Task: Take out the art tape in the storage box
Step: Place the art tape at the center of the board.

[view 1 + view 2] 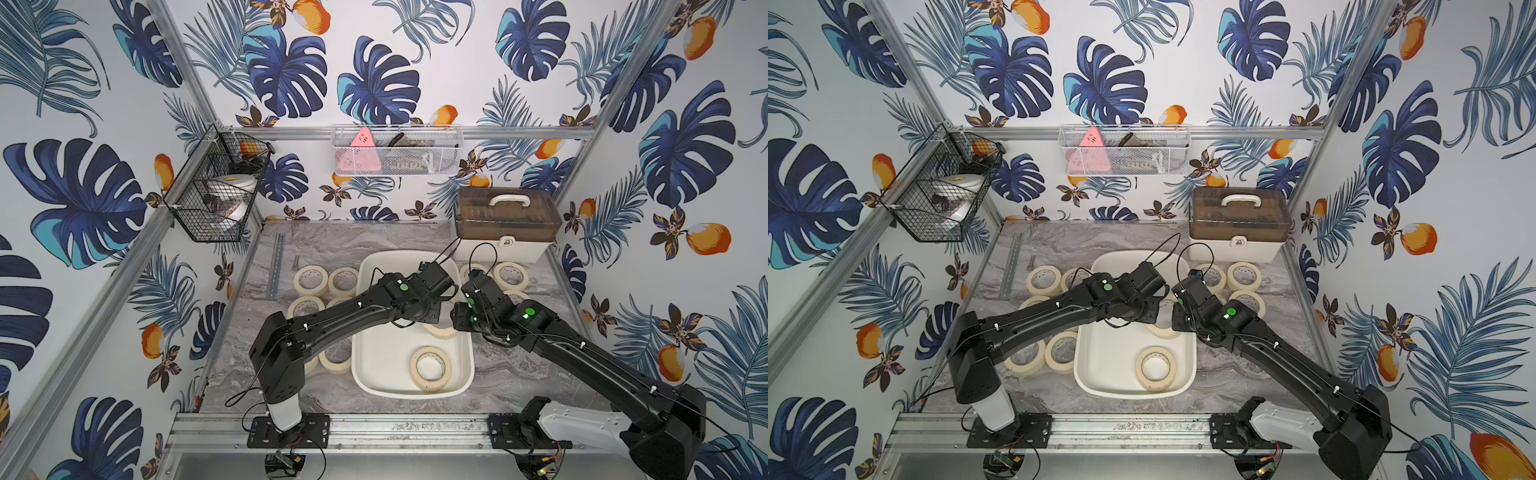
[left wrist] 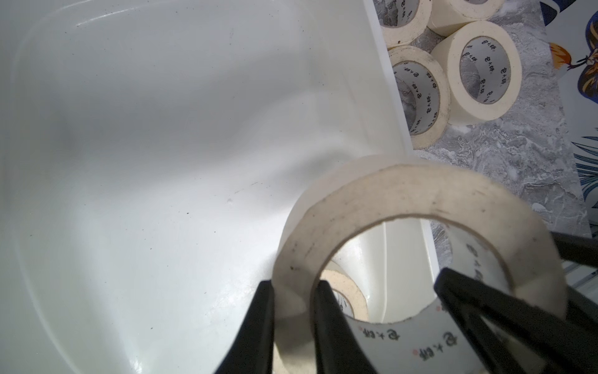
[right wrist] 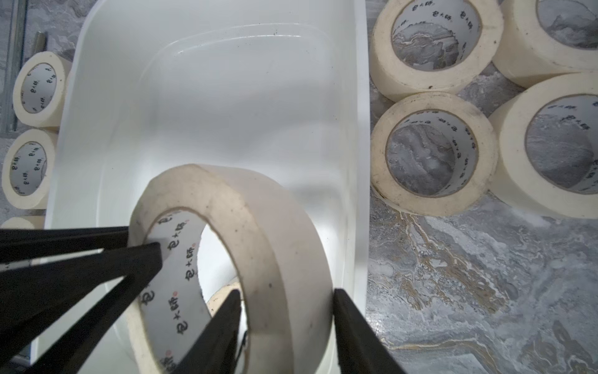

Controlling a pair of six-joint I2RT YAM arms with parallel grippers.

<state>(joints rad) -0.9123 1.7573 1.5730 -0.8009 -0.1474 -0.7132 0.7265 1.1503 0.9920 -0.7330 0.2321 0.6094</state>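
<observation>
In both top views, arms (image 1: 353, 309) cover most of the gripped roll (image 1: 441, 331).

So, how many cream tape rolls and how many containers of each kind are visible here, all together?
Cream tape rolls: 12, some partly hidden
Open tub: 1
Lidded case: 1
Wire baskets: 2, black basket and white basket
Total: 16

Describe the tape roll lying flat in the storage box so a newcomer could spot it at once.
Find the cream-white storage box centred on the marble table. The loose art tape roll lies flat in its near corner on the right arm's side. It alone lies flat inside; the tilted roll behind it is gripped, the other rolls sit outside.
</observation>
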